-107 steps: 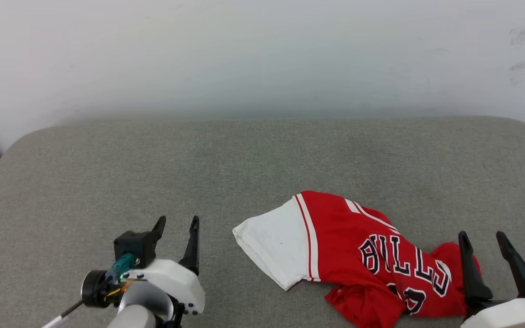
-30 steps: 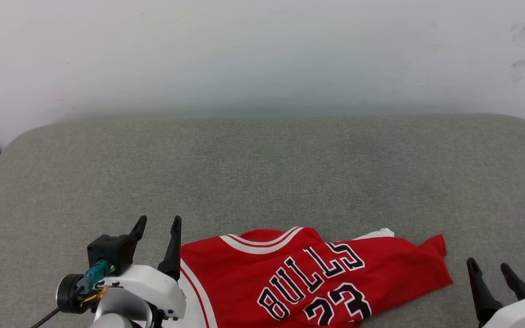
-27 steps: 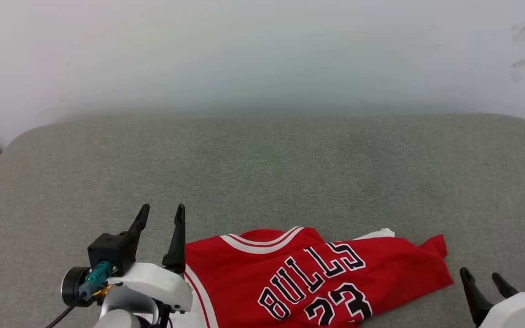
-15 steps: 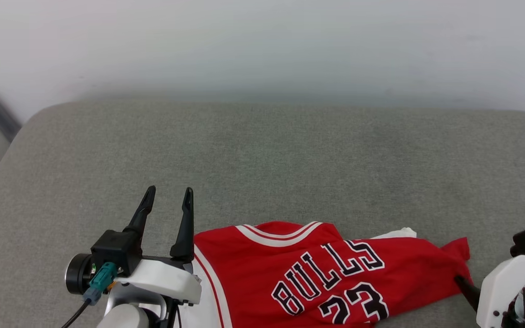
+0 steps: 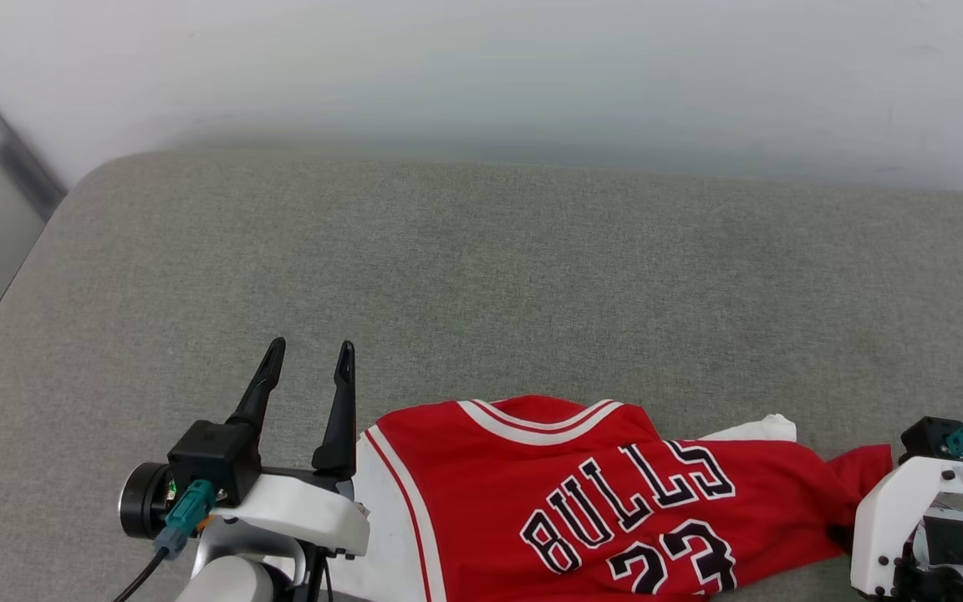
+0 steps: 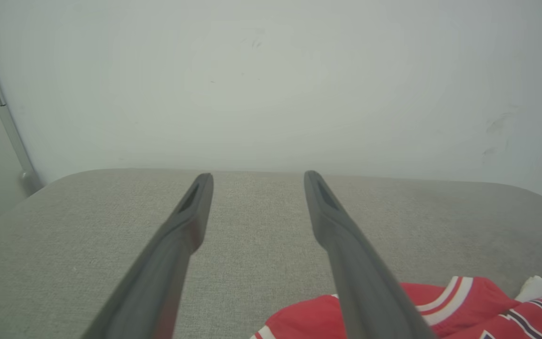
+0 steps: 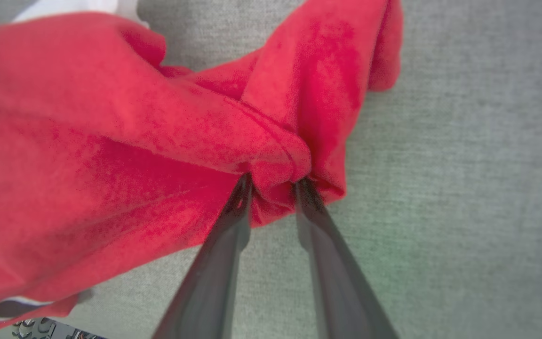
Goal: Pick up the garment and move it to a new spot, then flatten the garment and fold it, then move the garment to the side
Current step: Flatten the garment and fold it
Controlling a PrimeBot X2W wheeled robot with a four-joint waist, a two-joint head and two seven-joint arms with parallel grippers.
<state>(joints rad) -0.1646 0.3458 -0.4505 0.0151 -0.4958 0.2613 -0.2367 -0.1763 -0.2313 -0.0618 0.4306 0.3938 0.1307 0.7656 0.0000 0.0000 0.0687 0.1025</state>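
The garment, a red jersey with white sleeves and "BULLS 23" lettering, lies spread on the grey cushion at the near edge. My left gripper stands open just left of its white sleeve, fingers pointing away, nothing between them; the left wrist view shows the left gripper above bare cushion with the garment at lower right. My right gripper points down at the garment's right red corner, and a bunched fold of hem sits pinched between its tips. Its white wrist housing covers the fingers in the head view.
The grey cushion stretches wide beyond the garment to a white wall. Its rounded left edge drops off beside a grey metal strip at the far left.
The head camera has shifted. My right gripper turned downward over the garment's right corner and closed in on the red hem. The left gripper lifted slightly and stayed open.
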